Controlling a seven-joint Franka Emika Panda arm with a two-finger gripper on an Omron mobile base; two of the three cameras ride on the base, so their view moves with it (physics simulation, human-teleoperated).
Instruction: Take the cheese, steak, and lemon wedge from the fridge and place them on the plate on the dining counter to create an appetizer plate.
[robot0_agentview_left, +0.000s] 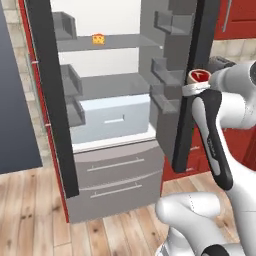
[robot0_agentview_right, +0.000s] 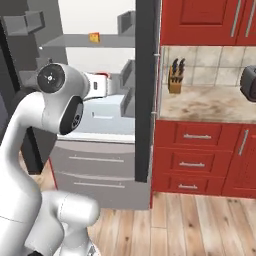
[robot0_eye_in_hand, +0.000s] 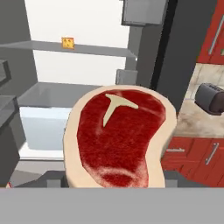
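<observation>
A steak (robot0_eye_in_hand: 120, 138), red on top with a tan rim, sits right in front of the hand camera and hides the fingertips. It shows small at the end of my arm (robot0_agentview_left: 199, 75), just outside the open fridge (robot0_agentview_left: 107, 65), beside the right-hand door's edge (robot0_agentview_left: 197, 30). My gripper (robot0_agentview_left: 196, 82) is shut on the steak, and a red edge of the steak (robot0_agentview_right: 102, 75) peeks out past the wrist. The cheese (robot0_agentview_left: 98, 39) (robot0_agentview_right: 94, 37) (robot0_eye_in_hand: 67, 43) lies on the fridge's upper shelf. The lemon wedge, the plate and the dining counter are out of view.
A pale drawer (robot0_agentview_left: 115, 117) sits low in the fridge, with grey freezer drawers (robot0_agentview_left: 117, 177) beneath. Right of the fridge, red cabinets (robot0_agentview_right: 200, 155) carry a stone counter (robot0_agentview_right: 210, 102) with a knife block (robot0_agentview_right: 175, 77) and a dark toaster (robot0_eye_in_hand: 210, 98). The floor is wood (robot0_agentview_right: 190, 225).
</observation>
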